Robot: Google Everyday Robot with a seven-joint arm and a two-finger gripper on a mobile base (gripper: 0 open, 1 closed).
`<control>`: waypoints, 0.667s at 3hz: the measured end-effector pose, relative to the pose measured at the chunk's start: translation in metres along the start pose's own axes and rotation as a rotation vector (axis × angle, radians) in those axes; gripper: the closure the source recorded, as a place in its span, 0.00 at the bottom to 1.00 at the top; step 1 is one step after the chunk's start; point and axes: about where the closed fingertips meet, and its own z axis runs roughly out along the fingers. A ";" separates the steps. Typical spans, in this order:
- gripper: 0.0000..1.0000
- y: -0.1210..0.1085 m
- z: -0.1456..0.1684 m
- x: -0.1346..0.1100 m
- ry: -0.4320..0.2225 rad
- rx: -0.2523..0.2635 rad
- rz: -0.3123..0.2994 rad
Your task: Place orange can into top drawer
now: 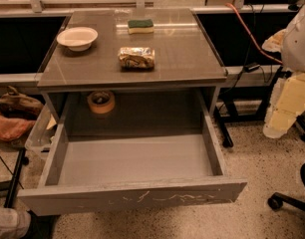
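Orange can (pixel 136 57) lay on its side on the tabletop (pixel 192 59), near the sponge (pixel 141 26) and bowl (pixel 77 38), not yet in the open top drawer (pixel 132 158). The gripper was in view at the right edge, open. Grasping across the can's middle and lifting over the table edge would suit. A tape roll (pixel 101 102) sat at the back, under the tabletop.

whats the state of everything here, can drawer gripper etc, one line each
orange can: lying on its side on the tabletop, not in the drawer
top drawer: pulled open, no can in it
sponge: flat on the tabletop, green side up
bowl: upright on the tabletop, left of the can
tape roll: lying flat inside the drawer, at the back left
gripper: open, in view at the right edge
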 end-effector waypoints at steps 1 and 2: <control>0.00 0.000 0.000 0.000 0.000 0.000 0.000; 0.00 -0.013 0.018 -0.013 -0.052 0.003 -0.026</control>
